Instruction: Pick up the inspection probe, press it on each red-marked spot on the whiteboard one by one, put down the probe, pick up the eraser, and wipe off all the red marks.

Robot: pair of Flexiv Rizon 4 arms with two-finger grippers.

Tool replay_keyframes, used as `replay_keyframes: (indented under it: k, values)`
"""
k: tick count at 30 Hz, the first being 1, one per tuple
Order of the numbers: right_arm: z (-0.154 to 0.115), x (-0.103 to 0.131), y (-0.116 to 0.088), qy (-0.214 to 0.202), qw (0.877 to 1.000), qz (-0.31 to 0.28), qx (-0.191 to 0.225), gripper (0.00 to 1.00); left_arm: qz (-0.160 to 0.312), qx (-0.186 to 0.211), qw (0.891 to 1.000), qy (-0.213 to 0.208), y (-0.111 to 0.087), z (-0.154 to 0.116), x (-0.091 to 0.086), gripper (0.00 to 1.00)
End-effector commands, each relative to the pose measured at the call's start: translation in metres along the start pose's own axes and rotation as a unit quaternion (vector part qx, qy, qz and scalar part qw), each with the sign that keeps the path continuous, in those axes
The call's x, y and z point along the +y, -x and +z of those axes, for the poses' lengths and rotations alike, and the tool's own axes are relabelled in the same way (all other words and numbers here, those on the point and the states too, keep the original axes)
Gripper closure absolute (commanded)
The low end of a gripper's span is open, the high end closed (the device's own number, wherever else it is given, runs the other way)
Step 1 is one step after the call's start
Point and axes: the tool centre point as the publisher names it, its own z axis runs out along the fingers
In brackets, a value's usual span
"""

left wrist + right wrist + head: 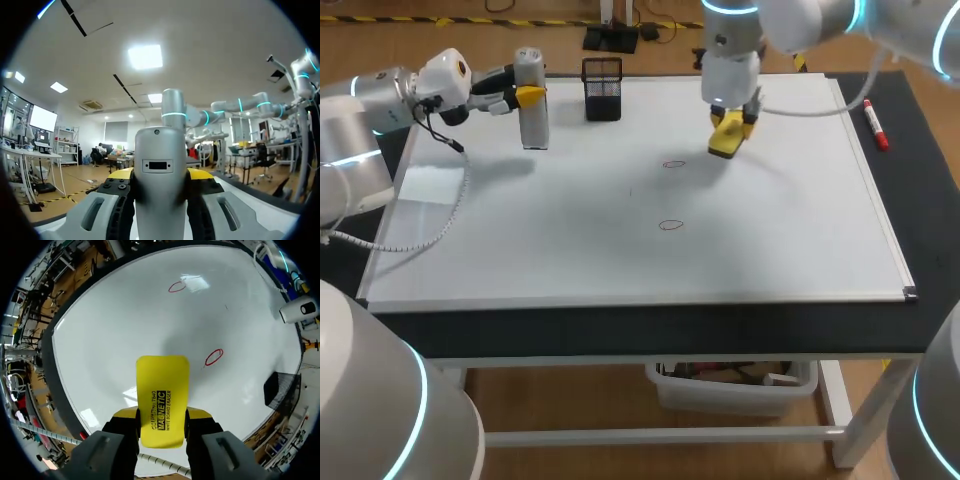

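The right hand (161, 420) is clamped on the yellow eraser (162, 390), which carries black lettering along its back. It holds the eraser at about 12 o'clock of the whiteboard (770, 230), just beside the far red mark (673, 164), while the near red mark (670, 225) lies close to the centre; the eraser is lifted off the board. The left hand (160, 182) is clamped on the grey probe (531, 115), upright at about 10 o'clock; the small dark panel on it is too small to read, and in the left wrist view its lower end is hidden between the fingers.
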Motion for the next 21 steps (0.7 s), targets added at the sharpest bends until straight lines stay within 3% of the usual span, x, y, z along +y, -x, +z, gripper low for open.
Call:
replay_keyframes:
  k: [1,10,21]
  values:
    - [0.002,0.009,0.023,-0.002,0.999,-0.024,0.049,1.0,0.001,-0.004,1.0,0.002,-0.003,0.001,-0.002,1.0]
    - [0.008,0.042,0.057,-0.013,0.993,-0.111,0.034,1.0,0.001,-0.004,1.0,0.002,-0.003,0.001,-0.002,1.0]
    - [0.01,0.066,0.076,-0.019,0.985,-0.17,0.007,1.0,0.001,-0.004,1.0,0.002,-0.003,0.001,-0.002,1.0]
